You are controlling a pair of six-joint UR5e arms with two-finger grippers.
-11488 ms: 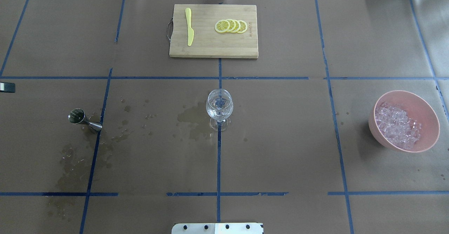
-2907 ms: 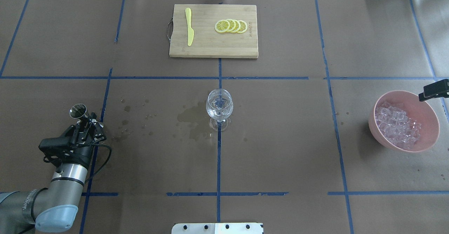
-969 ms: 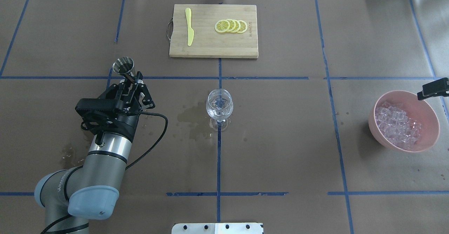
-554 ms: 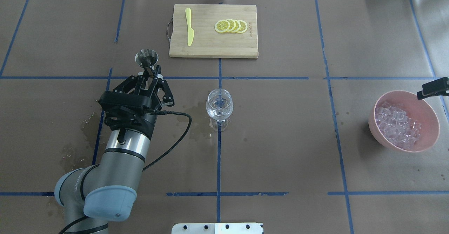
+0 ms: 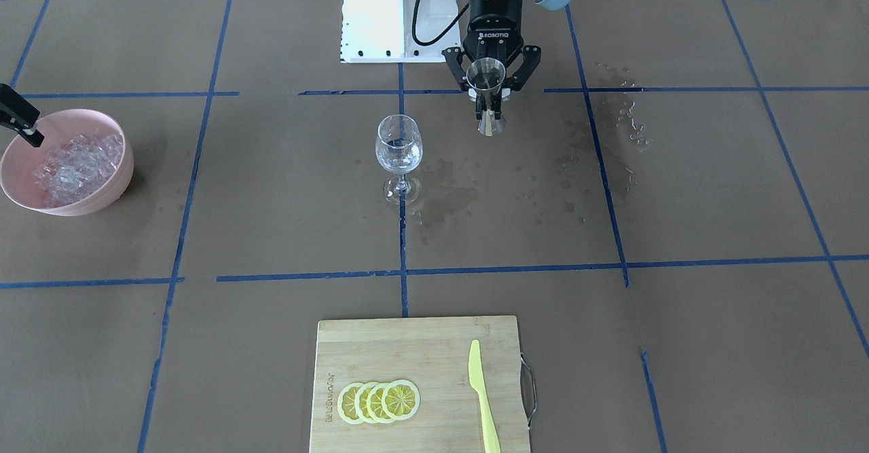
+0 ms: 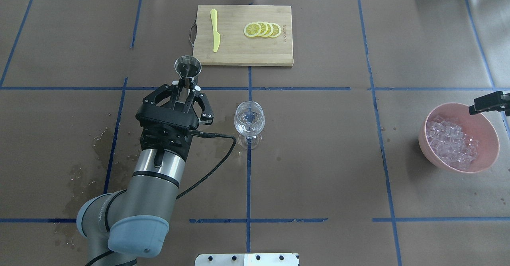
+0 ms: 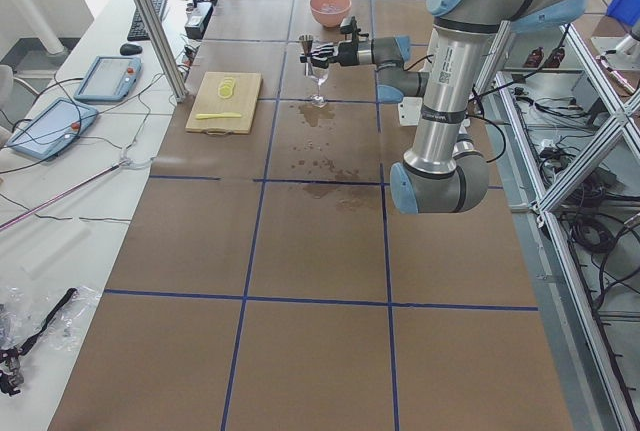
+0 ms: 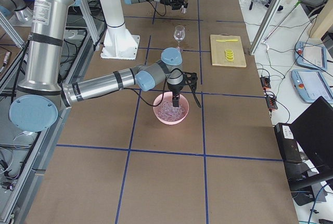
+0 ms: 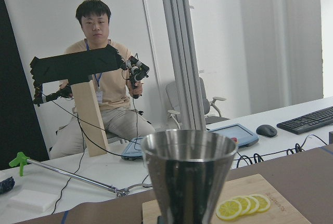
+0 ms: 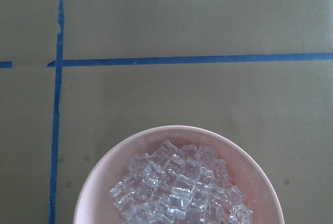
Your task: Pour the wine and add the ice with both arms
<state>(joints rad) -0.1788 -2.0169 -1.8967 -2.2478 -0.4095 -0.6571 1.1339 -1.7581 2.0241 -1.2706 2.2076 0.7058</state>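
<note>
My left gripper (image 6: pixel 185 86) is shut on the waist of a steel jigger (image 6: pixel 187 67) and holds it upright above the table, left of and behind the clear wine glass (image 6: pixel 249 118). The front view shows the same grip (image 5: pixel 490 105) on the jigger (image 5: pixel 487 75), beside the glass (image 5: pixel 399 147). The jigger stands in the lower middle of the left wrist view (image 9: pixel 187 177). A pink bowl (image 6: pixel 422 140) at the right holds a heap of ice (image 6: pixel 450 142). My right gripper (image 6: pixel 488 102) hangs over the bowl's far rim; it is open. The right wrist view looks down on the ice (image 10: pixel 177 187).
A wooden cutting board (image 6: pixel 239 54) at the far middle carries lemon slices (image 6: pixel 262 30) and a yellow knife (image 6: pixel 215 30). Wet stains (image 6: pixel 215 132) mark the brown paper left of the glass. A white base plate (image 6: pixel 247 259) sits at the near edge.
My left arm came in, took hold of the jigger at the left and has carried it up and right toward the glass. The right gripper has come in from the right to the bowl's rim.
</note>
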